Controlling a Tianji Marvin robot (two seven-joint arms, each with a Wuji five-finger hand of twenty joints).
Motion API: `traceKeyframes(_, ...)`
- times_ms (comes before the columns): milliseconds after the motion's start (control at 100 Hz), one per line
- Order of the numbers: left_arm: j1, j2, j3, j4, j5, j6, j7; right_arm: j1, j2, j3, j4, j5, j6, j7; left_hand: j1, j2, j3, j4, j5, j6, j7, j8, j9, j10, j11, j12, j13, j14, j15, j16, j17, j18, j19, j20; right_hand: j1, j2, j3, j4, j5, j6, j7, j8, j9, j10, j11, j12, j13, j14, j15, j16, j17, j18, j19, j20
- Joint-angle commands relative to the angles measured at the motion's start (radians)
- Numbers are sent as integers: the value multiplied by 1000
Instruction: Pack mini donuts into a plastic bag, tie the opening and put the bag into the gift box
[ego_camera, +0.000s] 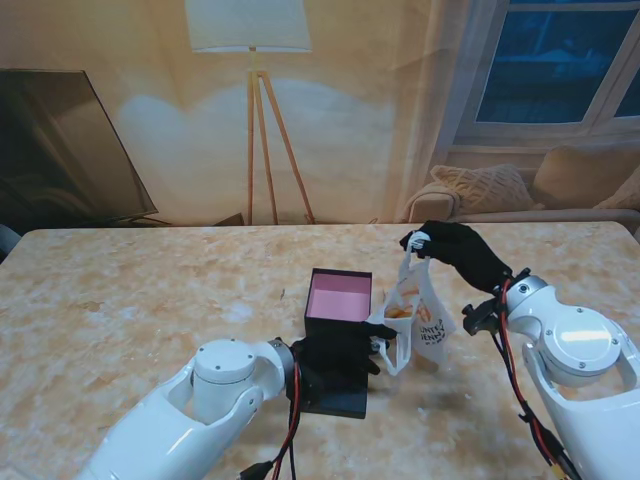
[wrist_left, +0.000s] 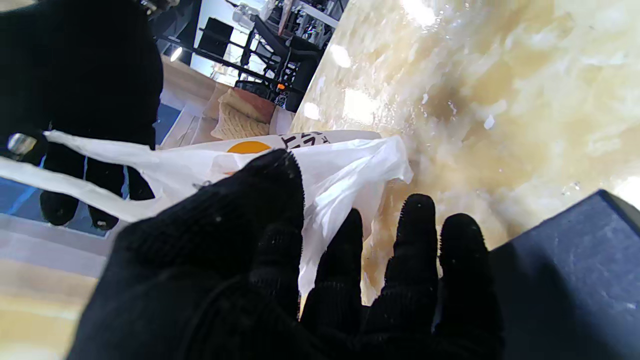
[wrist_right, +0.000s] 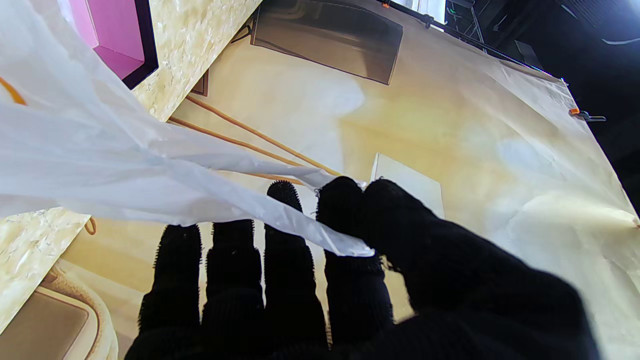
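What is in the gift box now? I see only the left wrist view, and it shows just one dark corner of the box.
Observer: Nothing that I can see. In the stand view the gift box shows only its pink lining inside, and the plastic bag hangs outside it, to its right.
Operator: How is the top of the bag held?
Observer: In the right wrist view, the right hand pinches a handle strip between thumb and forefinger.

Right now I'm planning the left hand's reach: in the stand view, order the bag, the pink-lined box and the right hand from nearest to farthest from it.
1. Bag: between the left hand's still-open fingers, on its right.
2. Box: just farther from me, apart.
3. Right hand: farthest, up right, holding the bag's handle.
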Motion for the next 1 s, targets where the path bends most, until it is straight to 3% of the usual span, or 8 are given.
traceKeyframes(0, 12, -11, -9, -22, -5, 13, 0, -11, -6, -2, -6, -11, -1, 15, 6, -49, 42, -23, 43, 3, 30, 18, 68, -9, 27, 23, -4, -31, 49, 50, -1, -31, 14, 31, 86, 63, 69, 51, -15, -97, 20, -21, -19, 1, 15, -3, 2, -2, 16, 12, 0, -8, -2, 7)
traceKeyframes(250, 49, -31, -51, -65, -86, 52, 83, -20, -2, 10, -3, -29, -8, 27, 39, -127, 124, -35, 146, 46, 137, 53, 309, -37, 176, 140, 124, -52, 202, 189, 62, -15, 72, 48, 79, 59, 78, 54, -5, -104, 19, -21, -9, -3, 12, -4, 6, -4, 14, 12, -4, -7, 4, 10)
traceKeyframes(310, 50, -30, -52, -68, -86, 52, 81, -23, -1, 11, -4, -31, -9, 28, 88, -171, 108, -109, 165, 55, 172, 58, 362, -38, 176, 255, 155, -55, 229, 208, 80, -7, 90, 43, 79, 58, 78, 54, -6, -104, 18, -21, -10, -1, 11, -4, 8, -6, 14, 13, -4, -7, 5, 10)
traceKeyframes(410, 43, -23, -51, -67, -70, 47, 60, -29, 2, 16, -3, -44, -18, 36, 156, -189, 90, -133, 177, 64, 181, 51, 397, -31, 142, 320, 165, -54, 238, 213, 86, 0, 98, 39, 78, 56, 80, 55, -4, -104, 18, -20, -5, 0, 12, -3, 8, -4, 13, 13, -5, -6, 5, 10)
traceKeyframes(490, 31, -13, -47, -64, -36, 36, 29, -33, 6, 20, -2, -61, -22, 45, 192, -188, 94, -126, 178, 63, 177, 46, 402, -34, 126, 333, 164, -52, 242, 228, 86, 1, 98, 36, 78, 53, 83, 56, 0, -102, 17, -21, -2, -1, 11, -2, 11, -3, 13, 14, -5, -2, 6, 11)
traceKeyframes(540, 24, -6, -45, -62, -16, 29, 6, -36, 9, 22, -1, -68, -25, 54, 221, -183, 102, -116, 179, 61, 174, 42, 407, -36, 108, 349, 179, -47, 201, 334, 86, 1, 100, 32, 78, 52, 85, 57, 3, -101, 18, -20, 0, -1, 11, -2, 14, -1, 14, 15, -6, -2, 6, 11)
traceKeyframes(830, 14, 18, -63, -80, 37, -3, -47, -71, 20, 38, -6, -164, -118, 47, 270, -215, 133, -120, 193, 54, 179, 35, 420, -47, 116, 325, 242, -43, 152, 404, 121, -4, 124, 33, 64, 44, 95, 59, 13, -112, 14, -14, 45, -16, 47, 23, 62, -9, 52, 43, 25, 29, 49, 30)
traceKeyframes(990, 17, 24, -74, -100, 53, -17, -48, -82, 27, 48, -7, -215, -160, 44, 318, -233, 110, -130, 202, 42, 199, 33, 440, -58, 125, 316, 297, -45, 104, 454, 138, -2, 132, 29, 31, 27, 129, 80, 42, -128, 15, 0, 118, -47, 171, 157, 149, -31, 219, 174, 68, 73, 138, 77)
